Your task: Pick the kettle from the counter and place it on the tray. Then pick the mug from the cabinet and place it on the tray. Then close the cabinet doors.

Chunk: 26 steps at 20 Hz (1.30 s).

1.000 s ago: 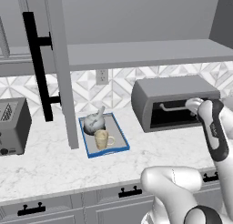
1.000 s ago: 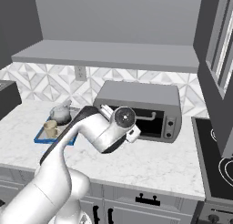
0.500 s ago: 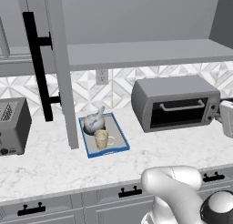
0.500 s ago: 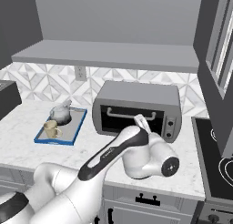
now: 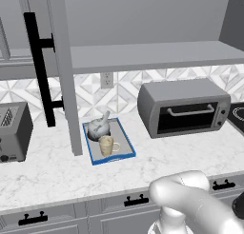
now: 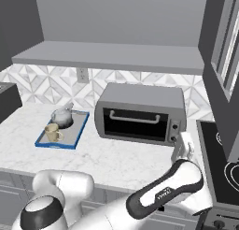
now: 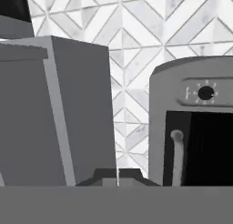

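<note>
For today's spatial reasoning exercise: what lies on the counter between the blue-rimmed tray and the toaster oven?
Nothing: in the left base view, bare white counter separates the tray from the toaster oven. The right base view shows the same gap.

one kettle point(image 5: 99, 128), one mug point(image 5: 106, 145), one tray point(image 5: 125, 143), one toaster oven point(image 5: 183, 107), one toaster point(image 5: 14, 131)

Even, diffuse light fills the rendered kitchen, with no glare. Soft shadow sits beneath the shelf point(image 5: 143, 54) and inside the dark toaster oven point(image 6: 140, 114). Edges stay crisp near and far; the hand view looks coarse and blocky.
</note>
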Motion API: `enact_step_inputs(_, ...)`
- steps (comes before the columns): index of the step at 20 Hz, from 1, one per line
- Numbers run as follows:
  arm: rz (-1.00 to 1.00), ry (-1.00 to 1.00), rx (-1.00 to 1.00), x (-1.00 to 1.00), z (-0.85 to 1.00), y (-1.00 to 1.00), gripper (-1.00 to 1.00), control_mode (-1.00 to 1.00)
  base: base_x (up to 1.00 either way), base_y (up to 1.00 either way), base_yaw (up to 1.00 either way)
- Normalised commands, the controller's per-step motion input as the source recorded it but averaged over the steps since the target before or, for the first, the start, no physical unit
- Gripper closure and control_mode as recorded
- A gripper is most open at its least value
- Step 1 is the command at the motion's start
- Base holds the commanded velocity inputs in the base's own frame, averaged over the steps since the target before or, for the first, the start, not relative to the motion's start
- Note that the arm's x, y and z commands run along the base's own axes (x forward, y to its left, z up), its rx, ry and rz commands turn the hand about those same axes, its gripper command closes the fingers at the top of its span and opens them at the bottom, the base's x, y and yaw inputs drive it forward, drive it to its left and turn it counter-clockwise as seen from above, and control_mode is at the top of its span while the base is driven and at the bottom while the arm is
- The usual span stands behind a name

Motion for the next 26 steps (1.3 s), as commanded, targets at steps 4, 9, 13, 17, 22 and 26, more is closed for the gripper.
enact_step_inputs(4, 0.0, -0.64, 0.64, -0.24, 0.33, -1.0, 1.0, -1.0, 0.0, 0.0, 0.0)
enact_step_inputs(9, -0.08, -0.49, 0.35, -0.18, 0.46, -0.93, 1.0, -1.0, 0.0, 0.0, 0.0)
enact_step_inputs(13, -0.01, -0.03, 0.05, -0.08, 0.0, -0.34, 1.0, -1.0, 0.0, 0.0, 0.0)
enact_step_inputs(17, 0.0, 0.0, 0.07, -0.13, 0.07, -0.47, 1.0, -1.0, 0.0, 0.0, 0.0)
enact_step_inputs(22, 0.0, -0.06, 0.11, -0.04, 0.53, -0.81, 1.0, -1.0, 0.0, 0.0, 0.0)
enact_step_inputs(26, 0.0, -0.07, 0.04, 0.0, 0.85, -0.28, 1.0, -1.0, 0.0, 0.0, 0.0)
